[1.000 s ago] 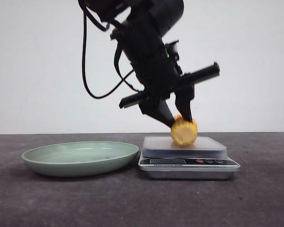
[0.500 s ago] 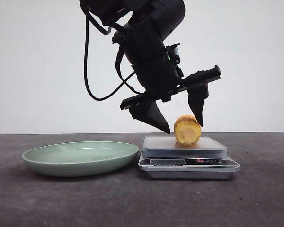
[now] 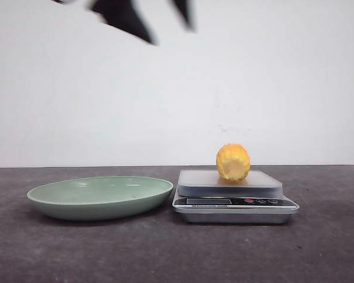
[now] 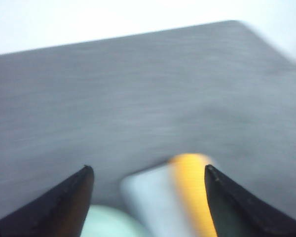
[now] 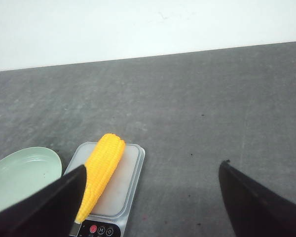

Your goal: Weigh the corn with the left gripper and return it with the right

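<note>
Corn [image 3: 233,162] lying on scale [image 3: 234,201], left claw [image 3: 156,20] blurred, mostly cropped

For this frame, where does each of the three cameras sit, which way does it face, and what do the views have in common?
Front view: low at table height, facing forward at the corn on the scale, the plate beside it; the left gripper shows blurred at the top edge.
Left wrist view: high, looking down, blurred; open fingers frame the corn.
Right wrist view: above the table, looking down between open fingers.
All three share the corn, scale and plate.
</note>
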`<state>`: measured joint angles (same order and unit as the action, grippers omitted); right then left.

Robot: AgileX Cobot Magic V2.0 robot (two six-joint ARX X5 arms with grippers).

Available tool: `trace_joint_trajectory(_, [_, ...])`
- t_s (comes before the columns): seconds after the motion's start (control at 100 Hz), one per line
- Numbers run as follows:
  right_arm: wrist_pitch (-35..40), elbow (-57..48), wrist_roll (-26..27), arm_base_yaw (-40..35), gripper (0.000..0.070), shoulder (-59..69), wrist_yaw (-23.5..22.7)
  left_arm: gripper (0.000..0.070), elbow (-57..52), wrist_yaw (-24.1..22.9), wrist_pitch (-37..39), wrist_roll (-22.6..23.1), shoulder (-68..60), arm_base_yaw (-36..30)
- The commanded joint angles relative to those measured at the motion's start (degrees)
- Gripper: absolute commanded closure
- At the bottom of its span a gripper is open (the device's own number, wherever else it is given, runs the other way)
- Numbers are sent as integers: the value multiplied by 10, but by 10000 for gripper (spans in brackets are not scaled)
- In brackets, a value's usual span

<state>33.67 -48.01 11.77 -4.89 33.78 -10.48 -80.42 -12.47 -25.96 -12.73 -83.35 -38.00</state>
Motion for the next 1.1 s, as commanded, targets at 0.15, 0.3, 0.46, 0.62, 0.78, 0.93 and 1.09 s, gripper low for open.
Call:
trace_joint_trajectory(0.15, [2, -12, -8, -2, 170, 2, -15, 269, -8, -4, -86, 48, 119, 117])
trace_joint_trajectory(0.3, [3, -12, -8, -2, 169, 2, -16, 269, -8, 1, -137, 65, 226, 195])
trace_joint_trajectory(0.46, [3, -12, -8, -2, 169, 2, -17, 269, -6, 2, -192, 78, 337, 239])
trace_joint_trajectory(0.62, [8, -12, -8, -2, 169, 2, -17, 271, -2, 18, -243, 71, 442, 244])
trace_joint_trajectory(0.78, [12, -12, -9, -2, 169, 2, -15, 271, -1, 26, -323, 55, 517, 244])
trace_joint_trajectory(0.93, [16, -12, -9, -3, 170, 2, -16, 271, 8, 26, -402, 43, 574, 244])
trace_joint_trajectory(1.09, [27, -12, -19, -15, 169, 2, -14, 271, 47, 26, -430, 39, 641, 244])
